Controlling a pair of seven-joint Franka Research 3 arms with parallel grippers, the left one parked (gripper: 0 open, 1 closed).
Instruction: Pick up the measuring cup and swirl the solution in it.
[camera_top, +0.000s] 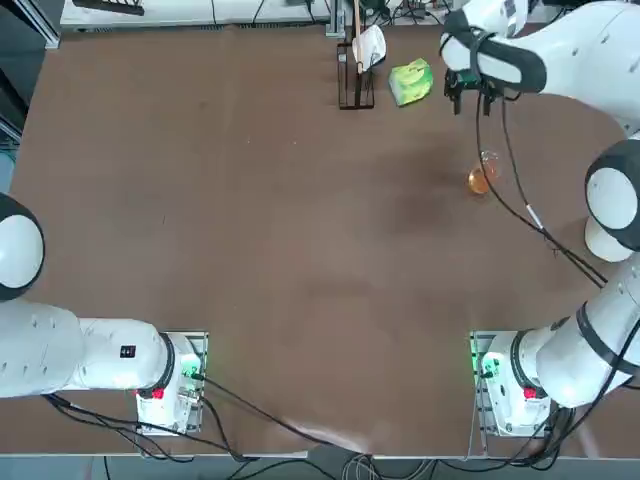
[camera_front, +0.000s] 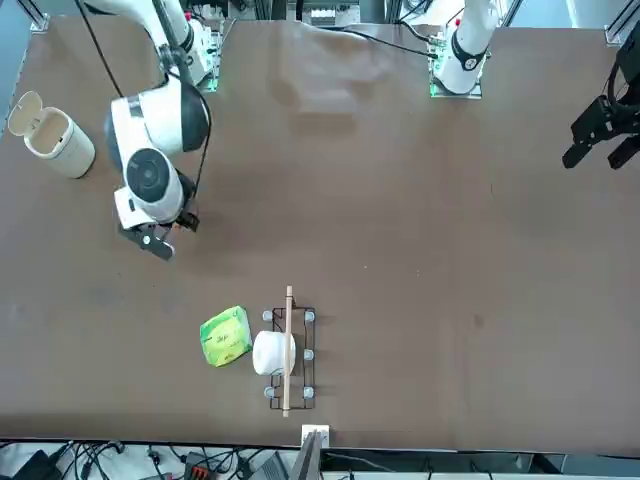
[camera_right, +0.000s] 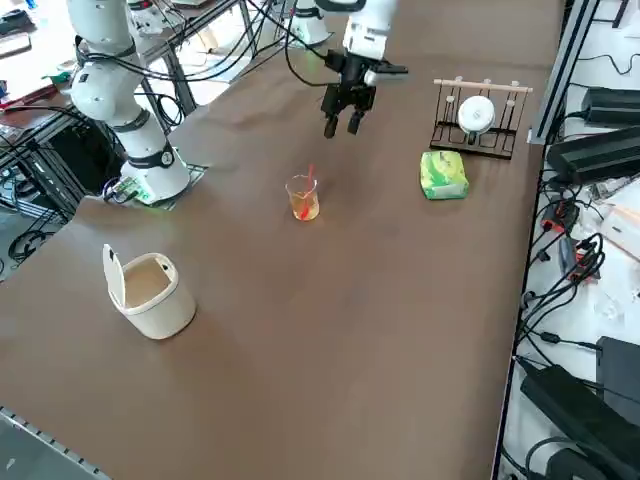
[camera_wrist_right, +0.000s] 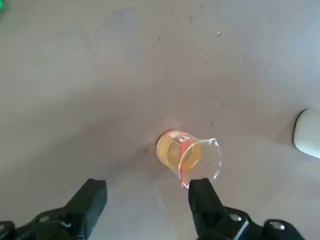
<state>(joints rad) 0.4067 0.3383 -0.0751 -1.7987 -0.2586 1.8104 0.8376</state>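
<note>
Brown matte table (camera_top: 250, 220), flat and bare over most of its top, with cables and dark equipment along its edges. The measuring cup (camera_right: 302, 197), a small clear glass vessel with a flared lip and a thin red stick in it, stands upright on the table in the right half of the top view, well apart from everything else. The solution (camera_wrist_right: 172, 151), amber-orange and translucent, fills its lower part. The right gripper (camera_right: 341, 122) hangs in the air beyond the cup, toward the far edge, its dark fingers (camera_wrist_right: 89, 204) spread wide and holding nothing; it does not touch the glass. Near the far edge sits a black wire rack (camera_top: 354, 80) with a wooden rod across it and a white cup-shaped piece (camera_right: 477, 113) in it; just beside the rack lies a green-yellow lumpy packet (camera_top: 412, 81), crinkled. A cream bin (camera_right: 152, 291) with its lid flipped up stands near the robot's right side. The front view hides the cup behind the arm.
</note>
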